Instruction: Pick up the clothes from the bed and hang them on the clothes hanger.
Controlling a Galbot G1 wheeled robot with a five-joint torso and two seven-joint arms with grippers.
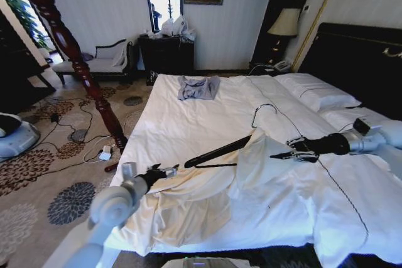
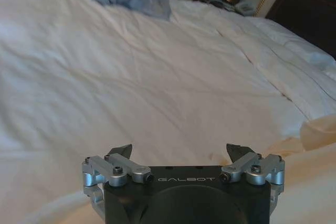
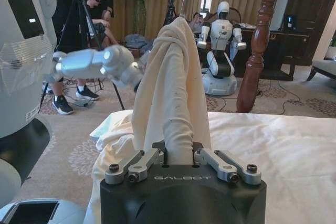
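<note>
The left gripper (image 1: 168, 171) is hovering wide open and empty over the bed (image 1: 188, 123) edge, just left of the clothes (image 1: 207, 196). The clothes hanger (image 1: 220, 152) is lying diagonally between the arms. The right gripper (image 1: 281, 154) is pinching a lifted fold.

Silver-grey arms, black forearm sections; left pincer (image 2: 179, 155) black block marked GALBOT, silver screwed linkages, black fingertips.
</note>
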